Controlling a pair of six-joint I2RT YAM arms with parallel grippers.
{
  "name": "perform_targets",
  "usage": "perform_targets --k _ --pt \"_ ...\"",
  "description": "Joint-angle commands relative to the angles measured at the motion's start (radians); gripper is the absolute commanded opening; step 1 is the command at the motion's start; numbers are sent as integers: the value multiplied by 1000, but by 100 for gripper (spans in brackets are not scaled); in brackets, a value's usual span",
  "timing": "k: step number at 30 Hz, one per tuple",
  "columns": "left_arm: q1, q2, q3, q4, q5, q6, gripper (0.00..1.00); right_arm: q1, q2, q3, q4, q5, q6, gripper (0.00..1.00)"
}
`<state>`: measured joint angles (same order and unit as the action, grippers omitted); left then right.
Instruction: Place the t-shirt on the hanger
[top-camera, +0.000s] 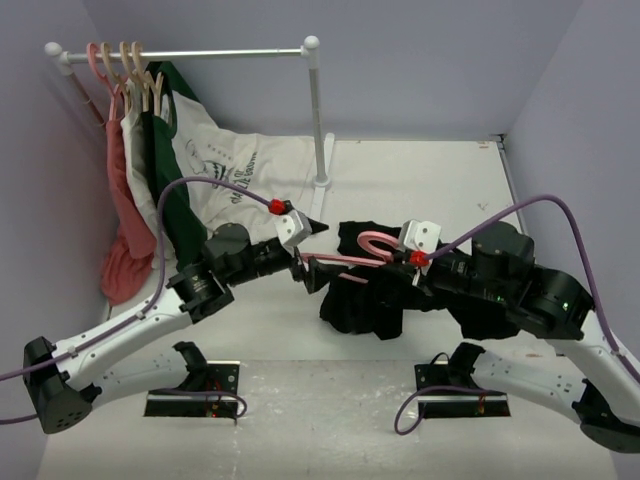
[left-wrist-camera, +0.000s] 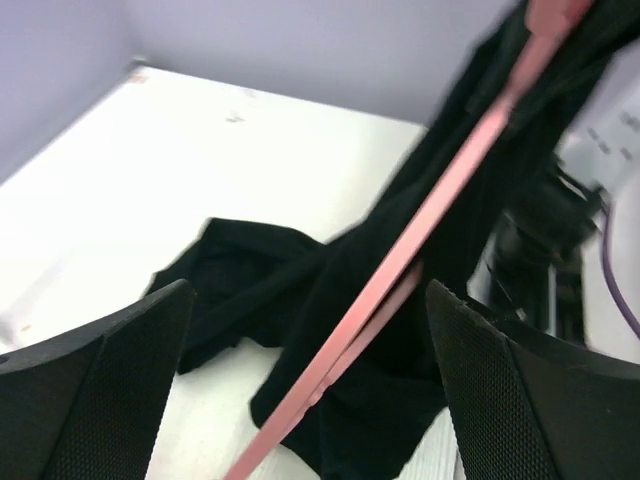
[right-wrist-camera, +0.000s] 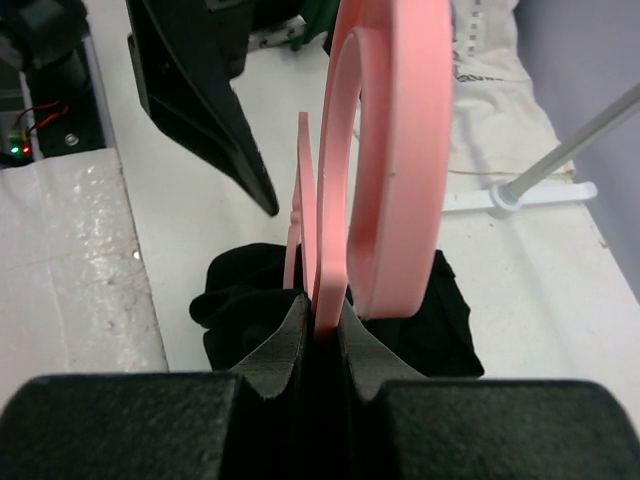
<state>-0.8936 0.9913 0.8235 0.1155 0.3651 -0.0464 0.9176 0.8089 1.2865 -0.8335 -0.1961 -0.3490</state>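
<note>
From where I stood, the right end effector was clamped tight on the hanger, gripping the pink plastic just below the curve of the hook and holding it up off the tabletop. The left end effector had its fingers spread wide apart, with one pink arm of the hanger running through the gap and touching neither pad. The t-shirt was a dark bunch beneath and around the hanger, part of it lifted against the pink arm and the rest slumped on the tabletop between the two arms. The black cloth blurred together, so I could not say for sure whether that arm had entered the neck opening or merely lay against a fold. That was the danger as I judged it: if the left fingers closed on the wrong layer, the shirt would be dragged along the outside and slide off in a heap. A hard tug might also twist the slim hanger in the right grip, since only a narrow pinch held it.
</note>
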Motion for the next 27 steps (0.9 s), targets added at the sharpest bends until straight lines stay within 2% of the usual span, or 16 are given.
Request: perform_targets --k 1,5,8,11,14,16,19,20,24,25,27 --pt "-2 -102 63 55 -384 -126 100 -39 -4 4 119 77 6 0" --pt "-2 -254 32 8 -766 -276 100 -68 16 5 136 125 30 0" --pt "-2 -359 -72 -23 -807 -444 100 -98 15 17 178 166 86 0" --pt "-2 -410 -197 7 -755 -594 100 -105 -2 14 230 190 152 0" --pt "-2 -364 -255 46 -643 -728 99 -105 -12 1 296 156 163 0" --pt "-3 -265 -283 137 -523 -784 93 -105 -5 3 305 160 161 0" --pt "-4 -137 -276 259 -416 -800 83 -105 -2 -5 304 159 157 0" --pt "-4 -125 -273 290 -412 -801 80 -105 -3 -10 305 155 157 0" --pt "-5 32 -230 354 -373 -816 58 -105 -16 -36 306 147 153 0" --pt "-5 57 -230 375 -366 -821 55 -106 -17 -39 306 150 154 0" --pt "-5 107 -227 435 -329 -835 55 -105 -17 -44 306 146 153 0"
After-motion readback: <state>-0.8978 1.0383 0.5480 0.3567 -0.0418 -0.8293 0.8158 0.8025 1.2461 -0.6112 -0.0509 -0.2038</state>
